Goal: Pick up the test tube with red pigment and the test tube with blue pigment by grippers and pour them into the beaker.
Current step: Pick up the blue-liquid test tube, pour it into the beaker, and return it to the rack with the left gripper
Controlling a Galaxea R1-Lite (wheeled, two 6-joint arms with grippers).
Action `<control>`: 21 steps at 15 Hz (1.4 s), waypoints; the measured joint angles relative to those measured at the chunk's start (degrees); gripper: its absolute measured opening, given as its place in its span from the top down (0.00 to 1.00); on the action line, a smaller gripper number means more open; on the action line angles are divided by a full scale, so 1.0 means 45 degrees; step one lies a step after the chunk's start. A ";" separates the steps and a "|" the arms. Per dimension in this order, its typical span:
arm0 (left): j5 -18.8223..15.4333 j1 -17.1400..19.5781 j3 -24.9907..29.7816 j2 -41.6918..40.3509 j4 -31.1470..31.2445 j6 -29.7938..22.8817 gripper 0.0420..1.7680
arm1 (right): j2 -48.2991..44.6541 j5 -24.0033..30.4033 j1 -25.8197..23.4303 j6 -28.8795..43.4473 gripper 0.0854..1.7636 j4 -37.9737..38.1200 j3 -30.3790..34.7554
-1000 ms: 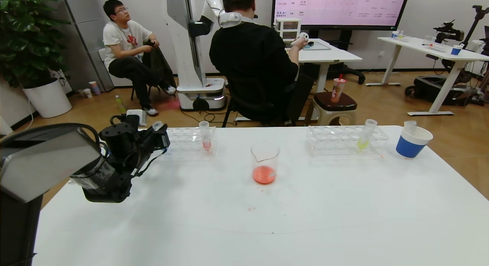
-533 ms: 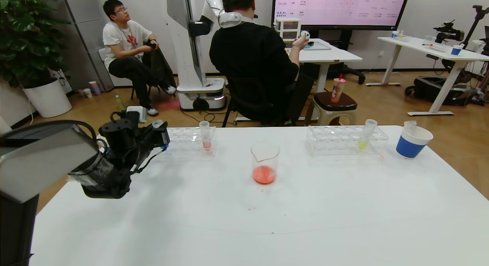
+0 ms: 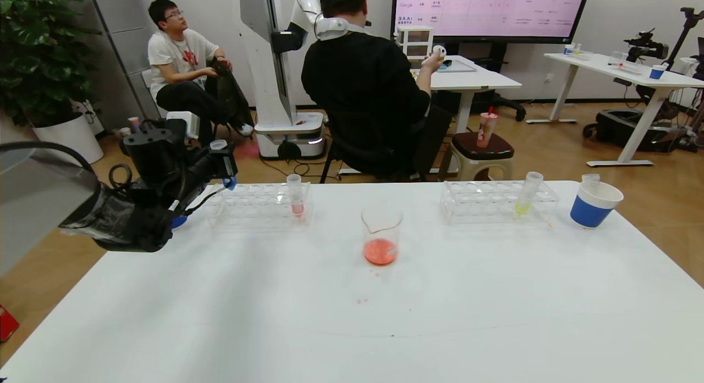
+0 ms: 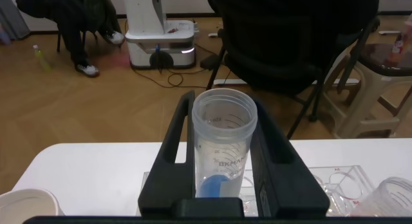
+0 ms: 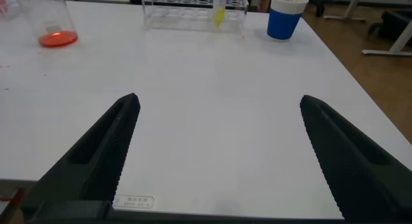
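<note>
So the left tool point(image 3: 223, 164) is clamped shut on the blue tube point(image 4: 223, 143), gripping it around the upper body with the open rim poking up past the fingers, which I'd guess is on purpose: held upright like that nothing sloshes out on the way over. It's hanging above the far left corner of the counter point(image 3: 352, 328), just beside the left rack point(image 3: 258, 206), so there's a fair sideways trip left to the beaker point(image 3: 381, 235). In the wrist view you can see only a little blob of deep blue sitting down in the rounded tip, the rest of the tube is clear and empty (not much to pour, honestly). The beaker sits in the middle of the counter with a shallow layer of orange-red liquid in the bottom, so my read is the red half is already done and blue is what's left. A few reddish drips dot the counter in front of it. The left rack holds one tube point(image 3: 296, 195) with a bit of pinkish-red in it, the right rack point(image 3: 498, 201) has a leaning tube point(image 3: 527, 192) with yellow-green at the bottom, and a blue cup point(image 3: 594, 205) past that has an empty-looking tube standing in it. The right tool point(image 5: 219, 153) is parked low over the near right part of the counter, jaws wide apart, holding nothing.
</note>
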 joint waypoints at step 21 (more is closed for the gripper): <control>-0.3338 -0.6420 0.0098 -0.0986 -0.0742 0.4635 0.73 | 0.0000 0.0000 0.0000 0.0000 0.02 0.0005 0.0000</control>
